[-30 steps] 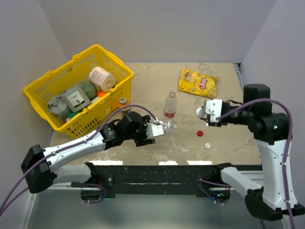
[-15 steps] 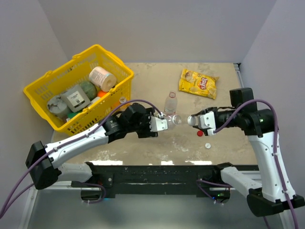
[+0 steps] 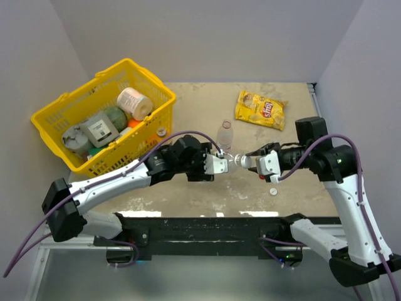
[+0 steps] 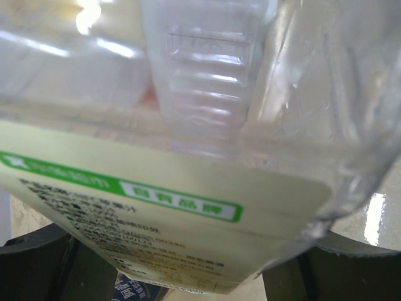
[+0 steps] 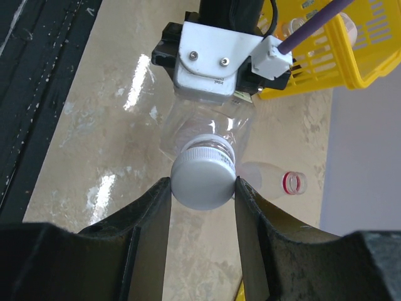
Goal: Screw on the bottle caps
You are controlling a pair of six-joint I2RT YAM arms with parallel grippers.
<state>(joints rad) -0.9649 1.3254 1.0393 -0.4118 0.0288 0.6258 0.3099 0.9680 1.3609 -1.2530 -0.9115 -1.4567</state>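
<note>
Now my left gripper (image 3: pixel 222 163) and my right gripper (image 5: pixel 202 188) are meeting over the table (image 3: pixel 294 113), where a second ago they were still a little apart. The left one is clamping the clear bottle (image 5: pixel 203 128) on its side, and the right one is pinching a white cap (image 5: pixel 202 180) against its mouth, so I judge the twisting is coming next.

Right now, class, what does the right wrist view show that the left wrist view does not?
Only the right wrist view shows a white cap pinched in the right end effector at the mouth of the bottle, plus the basket and a second bottle. Only the left wrist view shows the label up close, with its green stripe and print. Both views share the same clear bottle.
</note>
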